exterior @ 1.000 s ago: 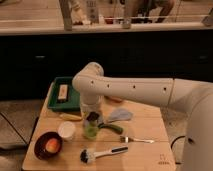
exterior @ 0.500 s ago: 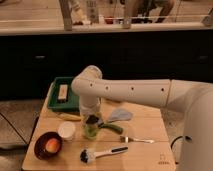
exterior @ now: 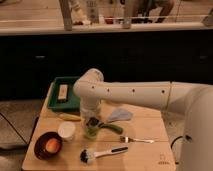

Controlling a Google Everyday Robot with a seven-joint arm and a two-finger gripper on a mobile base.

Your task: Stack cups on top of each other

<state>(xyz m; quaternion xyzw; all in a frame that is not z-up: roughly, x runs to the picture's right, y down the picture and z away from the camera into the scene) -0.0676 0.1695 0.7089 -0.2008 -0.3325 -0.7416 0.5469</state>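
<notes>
The white arm (exterior: 130, 92) ends in a dark gripper (exterior: 92, 123) just above the lime green cup (exterior: 91, 133) at the middle of the light tan wooden table (exterior: 150, 156). To its left is the pale whitish cup (exterior: 66, 131). The near-left bowl (exterior: 39, 146) is dark red, with something orange inside. The far-left tray (exterior: 54, 96) is dark green.
</notes>
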